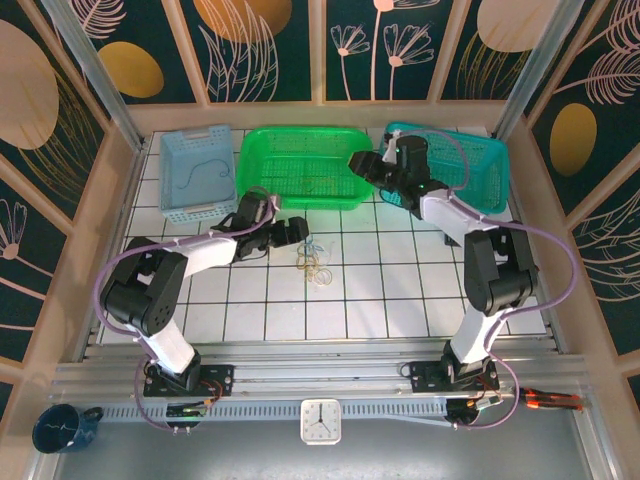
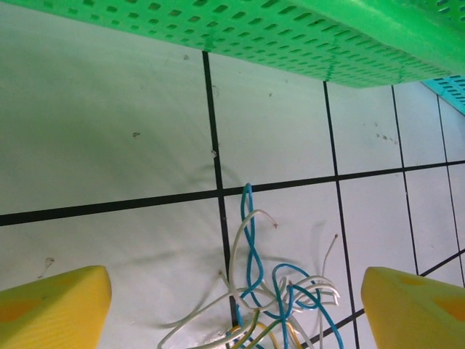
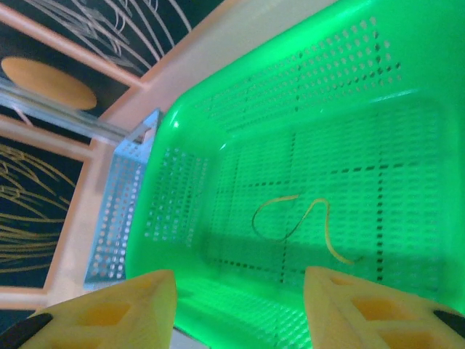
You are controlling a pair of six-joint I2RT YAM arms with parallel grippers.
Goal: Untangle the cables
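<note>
Cables (image 1: pixel 316 262) tangled on the surface (image 1: pixel 400 290)
We see the left end effector (image 1: pixel 303 232) wide open and empty just beside the cables; the right end effector (image 3: pixel 240 313), half open and empty, hangs above the basket (image 3: pixel 189 189), where one tan wire (image 3: pixel 301 222) lies.

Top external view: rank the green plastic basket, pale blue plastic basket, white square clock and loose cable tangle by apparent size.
1. Green perforated plastic basket, largest.
2. Pale blue perforated plastic basket.
3. White square clock and tangle of thin cables: similar footprint, so unranked.
</note>
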